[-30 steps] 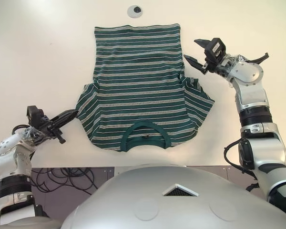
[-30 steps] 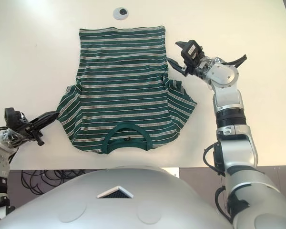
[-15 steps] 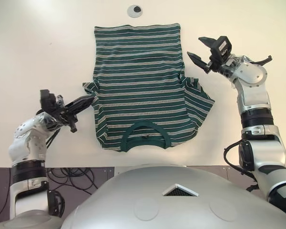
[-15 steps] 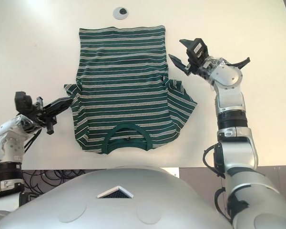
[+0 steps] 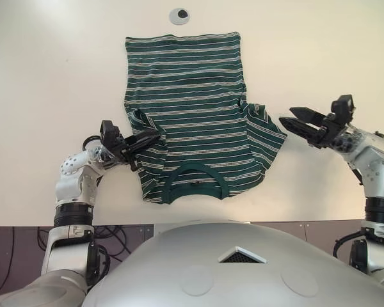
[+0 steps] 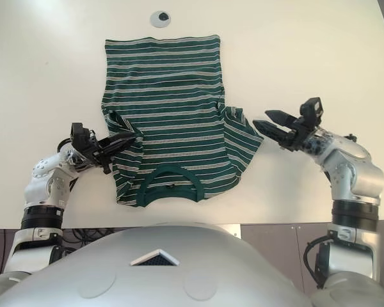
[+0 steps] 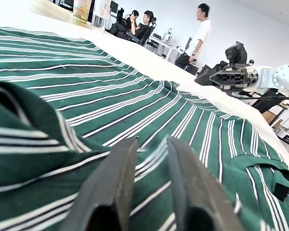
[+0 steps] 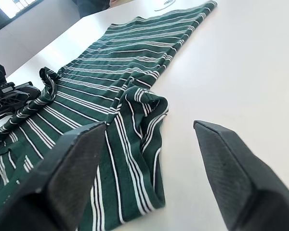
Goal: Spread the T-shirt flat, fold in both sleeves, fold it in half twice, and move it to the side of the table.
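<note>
**Operator:** Left eye view first: where is the shirt (image 5: 185, 96) lying?

**Technician:** It is lying on the table (image 5: 51, 77), collar (image 5: 195, 181) nearest the robot. Its long axis is running from the collar straight away to the hem (image 5: 182, 37).

**Operator:** What is the left gripper (image 5: 150, 135) doing?

**Technician:** It is sitting just left of the collar, over the shirt body. Its jaws are standing narrow over cloth of the left sleeve (image 5: 139, 120), just opening and holding nothing. That sleeve is lying turned in over the body.

**Operator:** And the right gripper (image 5: 286, 114)?

**Technician:** It is hanging well right of the collar and a little farther out, over bare table. Its jaws are gaping wide and gripping nothing, with the fingers pointing back toward the collar side. The right sleeve (image 5: 265, 131) is lying rumpled and spread outward between the collar and those jaws. Its outer edge is sitting near the fingertips but apart from them.

**Operator:** Which relation is governing the next move?

**Technician:** By judgement, the right sleeve is lying directly ahead of the open right jaws, so the right arm is the nearer one. The fold is calling for travel across the long axis, toward the line running out from the collar.
</note>
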Available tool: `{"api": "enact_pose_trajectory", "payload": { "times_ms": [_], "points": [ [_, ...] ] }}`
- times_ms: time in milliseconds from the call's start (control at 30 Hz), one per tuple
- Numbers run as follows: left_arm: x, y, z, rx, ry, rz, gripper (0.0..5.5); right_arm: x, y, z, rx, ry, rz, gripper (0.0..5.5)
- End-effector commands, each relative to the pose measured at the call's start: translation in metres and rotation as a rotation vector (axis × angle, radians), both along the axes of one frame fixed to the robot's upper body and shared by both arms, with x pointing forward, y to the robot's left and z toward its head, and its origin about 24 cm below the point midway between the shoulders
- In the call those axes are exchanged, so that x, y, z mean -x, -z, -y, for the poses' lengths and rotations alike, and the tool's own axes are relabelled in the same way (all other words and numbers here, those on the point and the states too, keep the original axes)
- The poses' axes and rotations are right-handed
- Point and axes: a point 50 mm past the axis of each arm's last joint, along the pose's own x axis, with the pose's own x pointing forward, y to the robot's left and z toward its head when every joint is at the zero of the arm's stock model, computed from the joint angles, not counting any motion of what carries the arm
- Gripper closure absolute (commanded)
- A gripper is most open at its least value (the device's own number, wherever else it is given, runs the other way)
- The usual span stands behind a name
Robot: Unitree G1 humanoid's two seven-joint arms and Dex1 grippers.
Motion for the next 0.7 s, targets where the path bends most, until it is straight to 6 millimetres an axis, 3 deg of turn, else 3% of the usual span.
{"api": "enact_pose_trajectory", "payload": {
  "times_ms": [33, 133, 233, 433, 700],
  "points": [
    [0.008, 0.005, 0.004, -0.007, 0.001, -0.034, 3.82, 0.01, 0.012, 0.007, 0.051, 0.008, -0.131, 1.9],
    [0.008, 0.0, 0.006, -0.001, -0.009, -0.005, 3.34, 0.017, 0.024, 0.009, 0.073, 0.016, -0.197, 1.9],
    [0.006, -0.017, 0.004, 0.03, -0.041, 0.08, 3.34, 0.023, 0.03, 0.01, 0.086, -0.001, -0.243, 1.9],
    [0.005, -0.046, 0.0, 0.052, -0.068, 0.184, 3.32, 0.036, 0.031, 0.005, 0.065, -0.079, -0.286, 2.9],
    [0.007, -0.061, -0.002, 0.059, -0.071, 0.216, 3.32, 0.039, 0.03, 0.003, 0.067, -0.106, -0.295, 4.35]
  ]
}}
